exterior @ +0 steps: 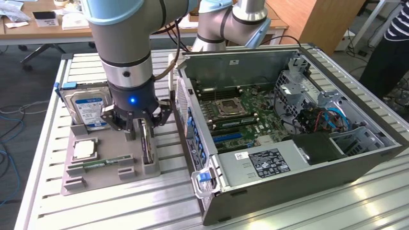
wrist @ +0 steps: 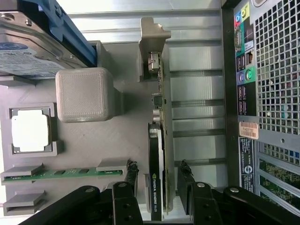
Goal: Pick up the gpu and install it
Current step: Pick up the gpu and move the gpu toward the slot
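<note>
Black robot gripper [exterior: 142,129] is hovering left of centre in ext. view, fingers [wrist: 132,174] standing apart, straddling upright green-and-black gpu card [wrist: 157,154] w/ silver bracket, sitting in grey plastic holder tray [exterior: 96,184].

Robotics lab: slotted aluminium bench [exterior: 115,211], open PC case [exterior: 307,179], desks [exterior: 28,32] behind.

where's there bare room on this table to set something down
Bare table slats lie in front of the tray and beyond the hard drive. Crowded: the tray, with the gripper astride the gpu, and the narrow strip beside the case.
</note>
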`<state>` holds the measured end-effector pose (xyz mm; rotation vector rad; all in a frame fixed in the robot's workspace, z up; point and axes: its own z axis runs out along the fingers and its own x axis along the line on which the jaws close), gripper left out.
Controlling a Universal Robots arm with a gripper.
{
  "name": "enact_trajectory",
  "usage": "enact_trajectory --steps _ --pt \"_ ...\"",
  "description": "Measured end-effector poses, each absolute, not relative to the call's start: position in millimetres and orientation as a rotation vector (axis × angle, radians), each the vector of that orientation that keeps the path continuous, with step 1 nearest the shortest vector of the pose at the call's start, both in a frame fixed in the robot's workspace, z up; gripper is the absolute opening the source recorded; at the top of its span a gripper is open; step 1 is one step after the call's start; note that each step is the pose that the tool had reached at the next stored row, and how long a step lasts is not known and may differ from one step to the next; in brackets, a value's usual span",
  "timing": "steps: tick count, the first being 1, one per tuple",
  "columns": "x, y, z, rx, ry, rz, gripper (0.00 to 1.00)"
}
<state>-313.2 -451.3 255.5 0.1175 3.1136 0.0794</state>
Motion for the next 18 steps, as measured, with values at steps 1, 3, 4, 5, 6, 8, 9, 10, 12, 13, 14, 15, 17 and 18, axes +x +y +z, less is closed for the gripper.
enact_trajectory --steps 1,3,4,5,6,8,9,10,12,13,14,15,17,18 --pt "-313 -451 254 0.117 3.114 0.080 0.47" --pt "-313 -450 253 0.118 3.114 0.079 0.47" --pt "-313 -449 252 0.118 3.114 0.079 0.47" --pt "-313 -449 251 0.118 3.114 0.080 0.47" --pt "-313 -448 250 0.118 3.114 0.080 0.47" --pt "-313 -448 248 0.117 3.113 0.080 0.47" --pt "-313 -447 247 0.117 3.114 0.080 0.47" --pt "-313 -447 246 0.117 3.114 0.080 0.47" --pt "-313 -447 243 0.118 3.114 0.080 0.47" --pt "-313 -447 242 0.118 3.114 0.080 0.47" --pt "-313 -446 241 0.118 3.114 0.080 0.47" --pt "-313 -446 240 0.118 3.114 0.080 0.47" --pt "-313 -446 239 0.118 3.114 0.080 0.47" --pt "-313 -446 239 0.118 3.114 0.079 0.47"
